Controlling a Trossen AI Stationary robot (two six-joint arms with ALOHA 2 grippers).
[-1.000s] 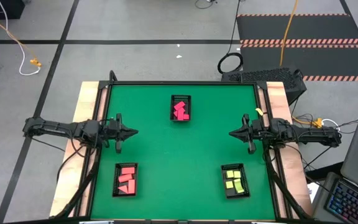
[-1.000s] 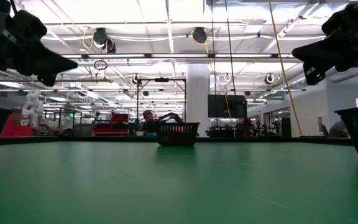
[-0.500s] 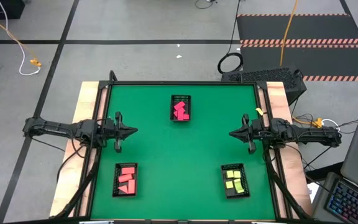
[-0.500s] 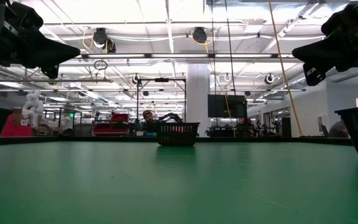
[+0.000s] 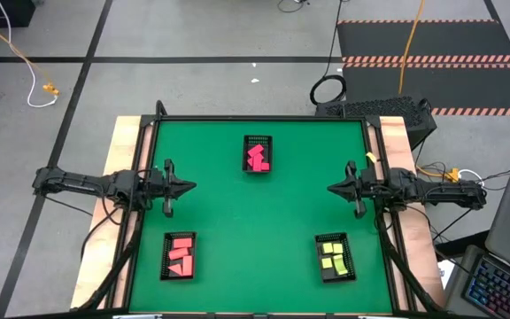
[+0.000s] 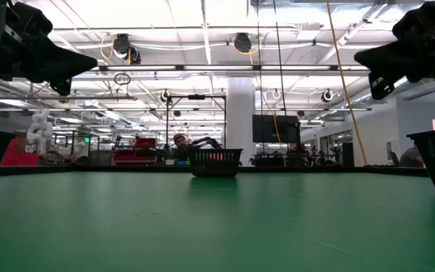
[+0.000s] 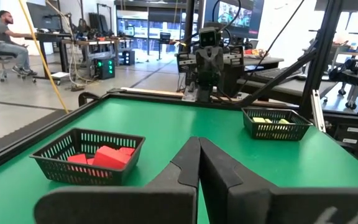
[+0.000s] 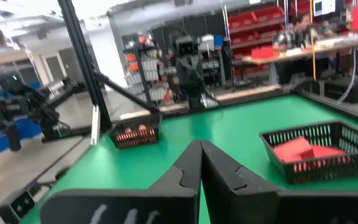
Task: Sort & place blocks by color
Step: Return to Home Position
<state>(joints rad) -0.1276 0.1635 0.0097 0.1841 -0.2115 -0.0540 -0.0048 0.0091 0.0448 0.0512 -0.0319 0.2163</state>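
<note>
Here, the left gripper (image 5: 184,187) hovers above the tabletop (image 5: 255,221) just inside its left edge, fingers pressed together on nothing; the right gripper (image 5: 333,189) faces it from just inside the right edge, likewise closed and empty; bare green lies open between the two tips. Every block sits in one of the black mesh trays (image 5: 257,138): coral-red blocks (image 5: 180,256) to the left gripper's side, near the front edge; yellow-green blocks (image 5: 332,258) to the right gripper's side, near that same edge; magenta-pink blocks (image 5: 257,159) between both grippers, toward the far edge.
</note>
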